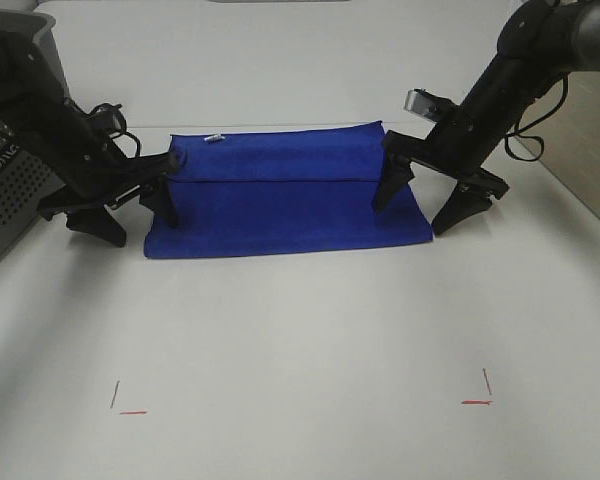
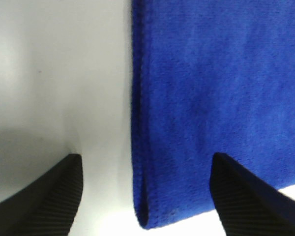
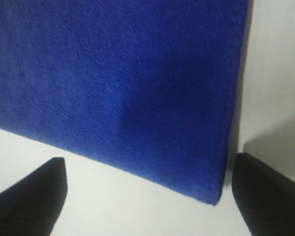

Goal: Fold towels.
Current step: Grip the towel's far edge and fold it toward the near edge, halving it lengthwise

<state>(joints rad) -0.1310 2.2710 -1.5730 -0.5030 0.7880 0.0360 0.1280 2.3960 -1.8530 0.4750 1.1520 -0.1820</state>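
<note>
The royal-blue towel [image 1: 280, 205] lies flat on the white table [image 1: 300, 330], folded, with a layer's edge running across it lengthwise and a small white tag [image 1: 215, 138] at its far edge. My left gripper [image 1: 135, 215] is open and low at the towel's left end, one finger on the cloth and one on the bare table. In the left wrist view [image 2: 147, 196] the towel's doubled edge [image 2: 142, 147] runs between the fingers. My right gripper [image 1: 420, 205] is open, straddling the towel's right end. The right wrist view [image 3: 150, 196] shows the towel's near right corner [image 3: 206, 191] between the fingers.
A grey perforated basket [image 1: 10, 190] stands at the left edge, right behind the left arm. Two red corner marks [image 1: 130, 410] [image 1: 477, 400] are drawn on the table near the front. The table's right edge [image 1: 580, 215] runs past the right arm.
</note>
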